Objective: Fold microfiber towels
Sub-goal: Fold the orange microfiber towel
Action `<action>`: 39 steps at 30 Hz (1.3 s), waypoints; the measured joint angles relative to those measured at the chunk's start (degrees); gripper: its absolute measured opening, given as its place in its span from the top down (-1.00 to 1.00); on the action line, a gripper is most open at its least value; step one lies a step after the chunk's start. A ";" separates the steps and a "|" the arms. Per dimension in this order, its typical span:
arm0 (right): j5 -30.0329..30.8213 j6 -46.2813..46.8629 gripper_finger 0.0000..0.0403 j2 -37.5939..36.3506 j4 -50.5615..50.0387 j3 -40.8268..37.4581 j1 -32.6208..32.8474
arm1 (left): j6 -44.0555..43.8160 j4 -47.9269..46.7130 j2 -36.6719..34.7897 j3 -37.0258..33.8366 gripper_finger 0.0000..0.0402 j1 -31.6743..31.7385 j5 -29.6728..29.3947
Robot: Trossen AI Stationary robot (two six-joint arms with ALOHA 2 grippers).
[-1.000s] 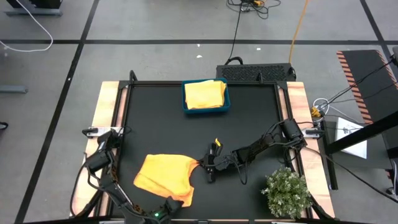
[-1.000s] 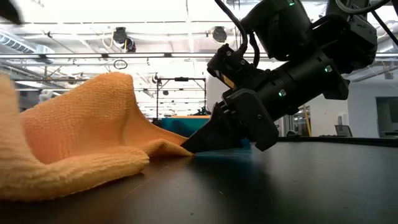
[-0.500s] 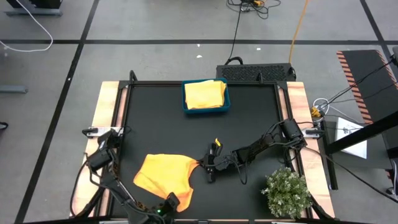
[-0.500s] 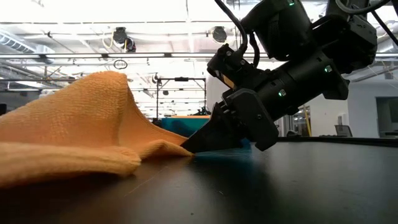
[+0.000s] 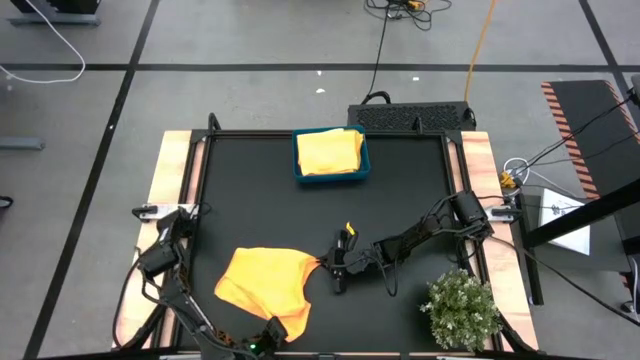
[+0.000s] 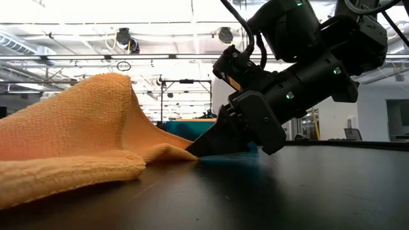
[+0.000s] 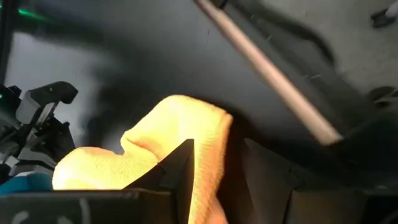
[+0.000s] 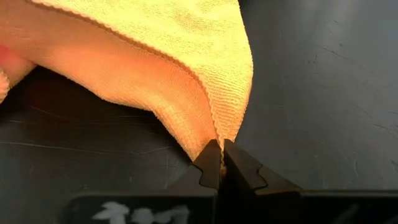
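Right gripper [image 8: 219,163] pinches the orange towel's [image 5: 262,284] corner to anchor it — left gripper [image 5: 278,327] is open at the opposite edge, likely folding.

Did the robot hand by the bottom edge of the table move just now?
Yes. The left gripper slid a little along the table's near edge, first toward the plant, then partway back, open at the orange towel.

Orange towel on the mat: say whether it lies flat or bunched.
Bunched. The orange towel humps up in the low view, its right corner pinched by the shut right gripper.
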 joint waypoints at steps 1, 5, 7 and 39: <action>0.00 0.00 1.00 0.00 -0.02 0.00 0.00 | 0.49 0.16 0.29 -0.02 0.32 0.19 -0.12; 0.00 0.01 1.00 0.00 -0.02 0.02 0.00 | 5.24 3.69 0.65 0.02 0.32 1.28 -0.82; 0.00 0.01 1.00 0.00 -0.01 0.02 0.00 | 5.98 4.50 0.80 0.02 0.32 2.03 0.14; 13.70 -6.16 1.00 -34.69 -19.80 -0.02 18.99 | -16.55 -7.43 -21.17 0.30 0.99 -13.28 -31.55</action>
